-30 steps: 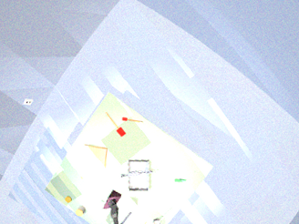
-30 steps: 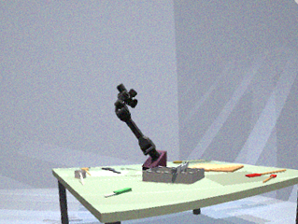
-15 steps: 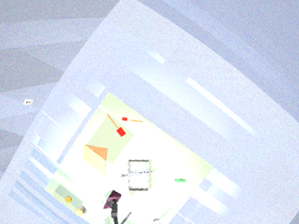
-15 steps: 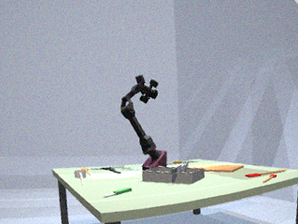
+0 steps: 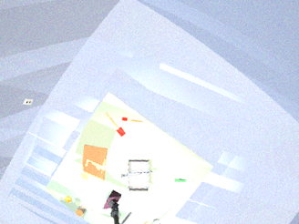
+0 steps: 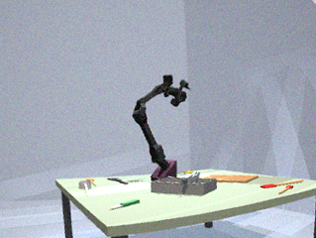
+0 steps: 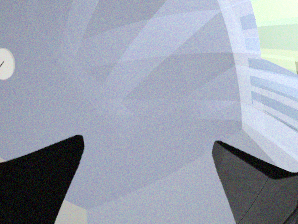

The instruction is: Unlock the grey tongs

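The grey tongs (image 5: 137, 174) (image 6: 186, 180) lie across the grey roasting tin (image 5: 140, 161) (image 6: 168, 187) in the middle of the table. The wooden board (image 5: 94, 156) (image 6: 235, 177) lies flat on the table beside the tin and is bare. My gripper (image 6: 181, 95) (image 7: 149, 146) is open and empty. It is raised high above the table on the bent arm, well above the tin. In the wrist view both fingers stand wide apart with only wall and floor between them.
The arm's purple base (image 5: 113, 199) (image 6: 165, 168) stands behind the tin. A red spatula (image 5: 120, 131) (image 6: 272, 185) lies beyond the board. A green-handled tool (image 5: 179, 180) (image 6: 126, 203) lies near the table's other end. Small items lie near the base.
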Motion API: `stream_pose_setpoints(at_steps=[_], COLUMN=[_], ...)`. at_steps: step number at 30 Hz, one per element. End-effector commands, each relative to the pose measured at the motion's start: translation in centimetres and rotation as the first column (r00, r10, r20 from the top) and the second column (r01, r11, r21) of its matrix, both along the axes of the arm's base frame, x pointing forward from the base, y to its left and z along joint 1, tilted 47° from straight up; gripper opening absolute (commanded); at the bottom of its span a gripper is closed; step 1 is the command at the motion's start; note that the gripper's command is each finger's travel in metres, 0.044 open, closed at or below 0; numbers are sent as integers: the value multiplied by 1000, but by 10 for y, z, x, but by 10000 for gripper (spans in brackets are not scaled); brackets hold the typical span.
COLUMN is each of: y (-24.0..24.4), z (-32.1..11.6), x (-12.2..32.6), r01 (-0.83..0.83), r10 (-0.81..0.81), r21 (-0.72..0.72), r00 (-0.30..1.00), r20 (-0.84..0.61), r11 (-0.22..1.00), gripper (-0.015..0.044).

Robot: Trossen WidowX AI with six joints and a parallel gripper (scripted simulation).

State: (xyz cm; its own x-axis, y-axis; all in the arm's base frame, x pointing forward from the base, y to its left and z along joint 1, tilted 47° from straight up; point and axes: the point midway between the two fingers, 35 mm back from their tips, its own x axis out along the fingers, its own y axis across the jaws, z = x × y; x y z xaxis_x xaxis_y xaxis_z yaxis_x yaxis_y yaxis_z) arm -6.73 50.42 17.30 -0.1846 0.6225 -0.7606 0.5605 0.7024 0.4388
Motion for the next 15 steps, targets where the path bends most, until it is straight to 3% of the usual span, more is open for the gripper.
stream_pose_setpoints(at_steps=[1,8,15], y=[-5,-40,-107], z=[-18,-44,-64], x=[70,191,298], r01=[97,272,417], r10=[-91,-218,-266], r21=[-52,-164,-296], r00=[990,933,858], r20=[108,286,439], r11=[994,948,859], gripper=[440,440,440])
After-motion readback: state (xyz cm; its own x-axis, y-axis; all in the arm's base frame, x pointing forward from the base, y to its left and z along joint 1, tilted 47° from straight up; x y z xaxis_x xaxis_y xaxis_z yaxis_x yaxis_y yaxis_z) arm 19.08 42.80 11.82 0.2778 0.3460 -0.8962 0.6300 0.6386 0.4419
